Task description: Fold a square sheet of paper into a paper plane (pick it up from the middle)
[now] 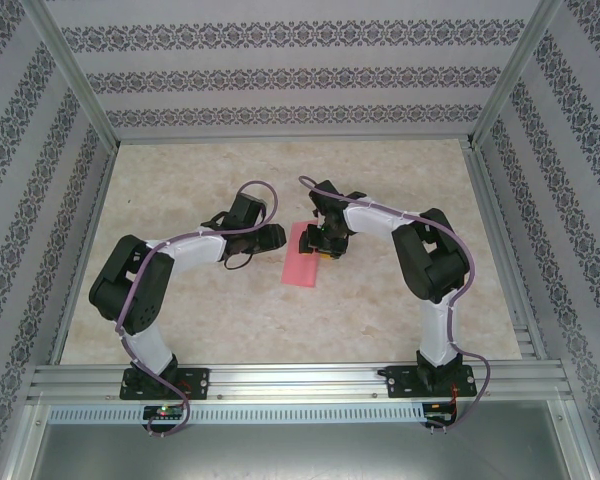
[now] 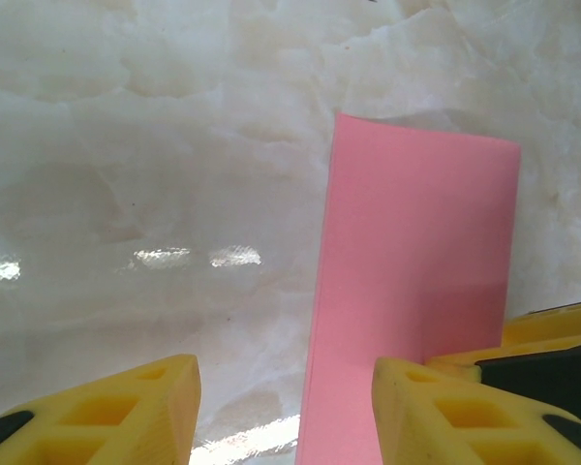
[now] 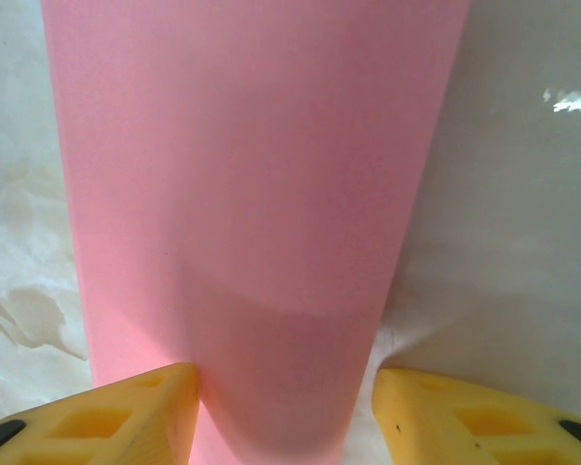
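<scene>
The square sheet of paper [image 1: 301, 264] lies on the table as a pink folded rectangle, a long strip between the two arms. My left gripper [image 1: 280, 240] is at its left side. In the left wrist view this gripper [image 2: 283, 397] is open, the paper [image 2: 416, 262] has its left long edge in the gap, and the right yellow finger [image 2: 436, 417] is over the sheet. My right gripper [image 1: 325, 248] is over the middle of the strip's right side. It stands open [image 3: 286, 417], its fingers on either side of a long edge of the paper [image 3: 252, 174], which runs away from the camera.
The table [image 1: 400, 310] is pale marble, with aluminium rails [image 1: 300, 380] along the near edge and patterned walls around it. A yellow finger of the right gripper [image 2: 562, 334] shows close beside my left gripper's right finger.
</scene>
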